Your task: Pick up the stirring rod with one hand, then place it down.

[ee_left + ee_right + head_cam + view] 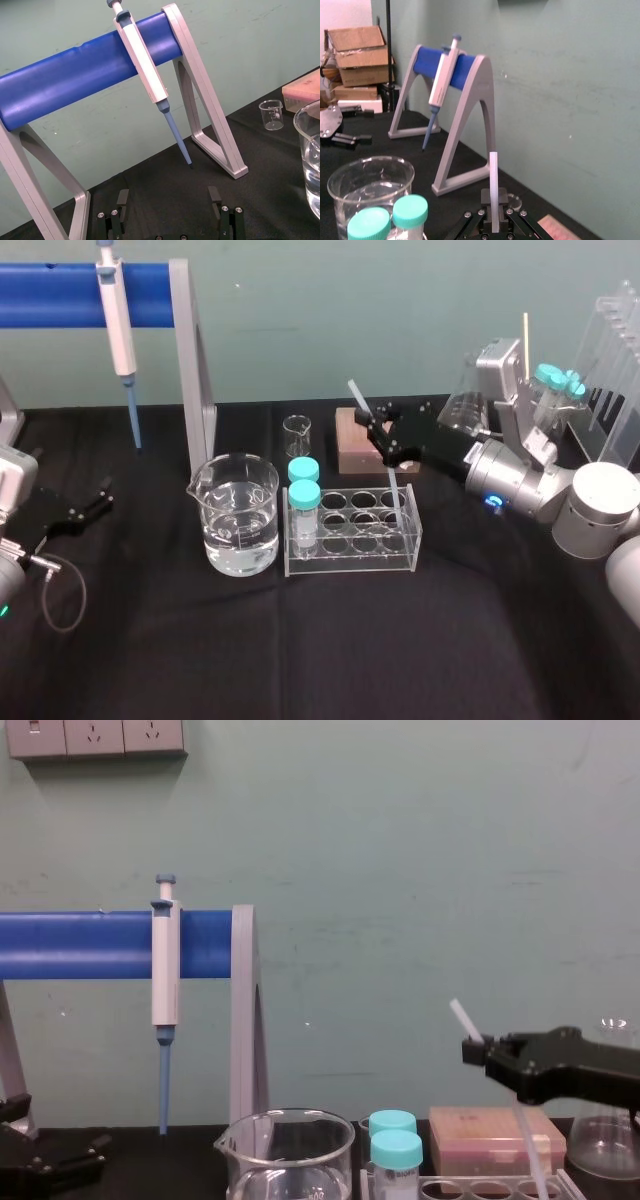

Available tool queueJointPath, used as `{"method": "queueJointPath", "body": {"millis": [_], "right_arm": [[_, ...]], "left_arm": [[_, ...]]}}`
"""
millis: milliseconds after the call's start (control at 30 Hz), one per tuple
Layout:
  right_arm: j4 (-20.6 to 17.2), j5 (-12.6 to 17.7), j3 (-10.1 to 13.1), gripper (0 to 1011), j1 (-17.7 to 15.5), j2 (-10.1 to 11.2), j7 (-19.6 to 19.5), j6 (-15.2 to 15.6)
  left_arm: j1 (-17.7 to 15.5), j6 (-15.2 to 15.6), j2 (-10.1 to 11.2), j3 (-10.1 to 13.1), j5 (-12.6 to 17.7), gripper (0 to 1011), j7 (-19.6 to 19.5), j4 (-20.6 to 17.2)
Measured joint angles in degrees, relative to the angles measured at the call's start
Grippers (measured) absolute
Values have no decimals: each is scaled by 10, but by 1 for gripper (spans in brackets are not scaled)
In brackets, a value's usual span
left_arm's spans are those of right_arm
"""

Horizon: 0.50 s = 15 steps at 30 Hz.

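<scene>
There is one pipette (118, 325), one stand (193, 360), one block (350, 445), one rod (356, 395) and two racks (405, 532). Beakers number two: a large beaker (238, 518) and a small beaker (297, 436). Capped tubes (304, 498) in the front rack number two. Claws number two as well: the left claw (100, 496) and the right claw (378, 435).

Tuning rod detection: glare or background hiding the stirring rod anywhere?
Head view: stirring rod, held by the right pincer, fades into the clear rack below; no glare. Chest view: top end pale on the green wall. Right wrist view: stands out white. Left pincer parked left.
</scene>
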Motion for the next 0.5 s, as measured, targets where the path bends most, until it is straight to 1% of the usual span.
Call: {"method": "queueJointPath", "body": {"millis": [67,100,200,233,267,500], "right_arm": [[-10,-1,3,72,-3,2,-4,-2],[-25,-1,8,72,-9,5,-9,-5],[-41,1,15,72,-14,7,-14,-6],[-54,5,20,72,-18,8,-17,-8],[-54,5,20,72,-18,8,-17,-8],[-99,27,43,72,-30,9,-25,-17]], "left_arm": [[0,0,0,0,0,1000,0,0],[0,0,0,0,0,1000,0,0],[0,0,0,0,0,1000,0,0],[0,0,0,0,0,1000,0,0],[0,0,0,0,0,1000,0,0],[0,0,0,0,0,1000,0,0]]}}
